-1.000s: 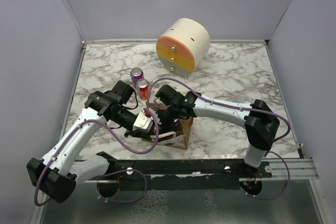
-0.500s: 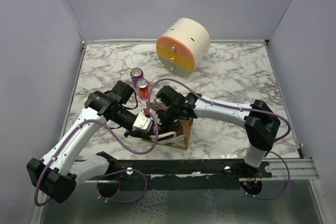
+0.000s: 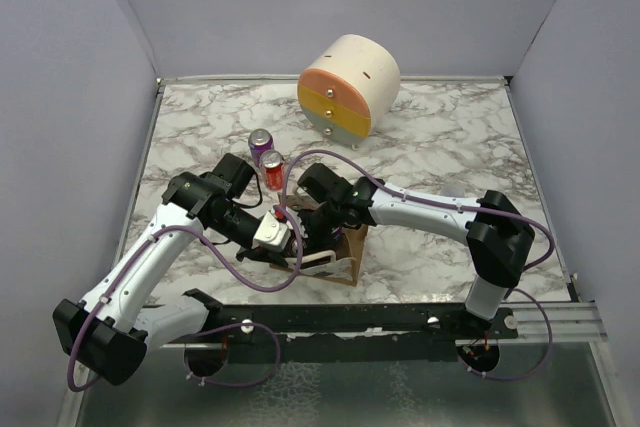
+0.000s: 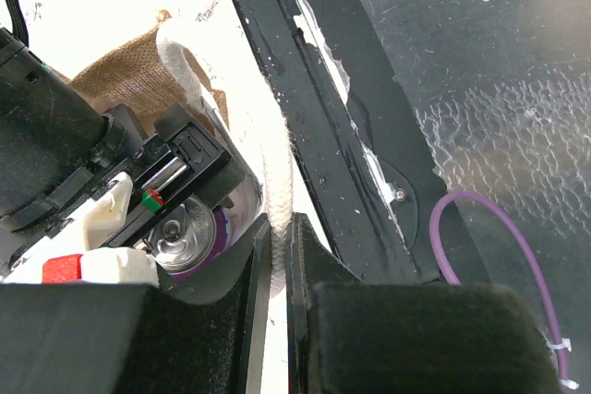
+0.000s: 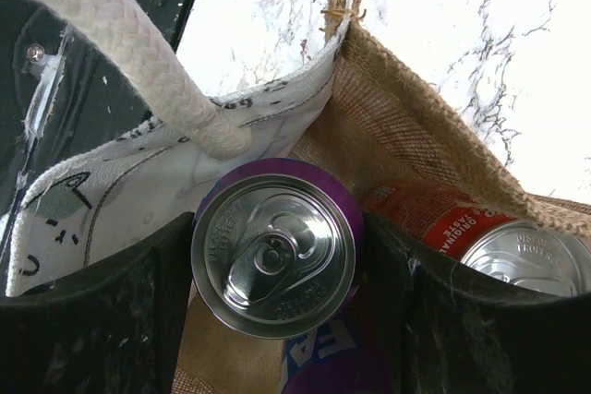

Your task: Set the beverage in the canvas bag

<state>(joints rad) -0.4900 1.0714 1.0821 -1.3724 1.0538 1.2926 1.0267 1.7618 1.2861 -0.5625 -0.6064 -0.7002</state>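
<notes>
As right fingers [image 5: 92,320] flank it, purple can [image 5: 274,256] (upright) stands in bag [image 5: 406,126].

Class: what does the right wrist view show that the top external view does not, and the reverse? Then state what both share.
Only the right wrist view: inside the canvas bag, a purple can in the right end effector, a red can beside it. Only the top external view: the drawer cabinet and two more cans standing on the table. Both: the bag and the table.
</notes>
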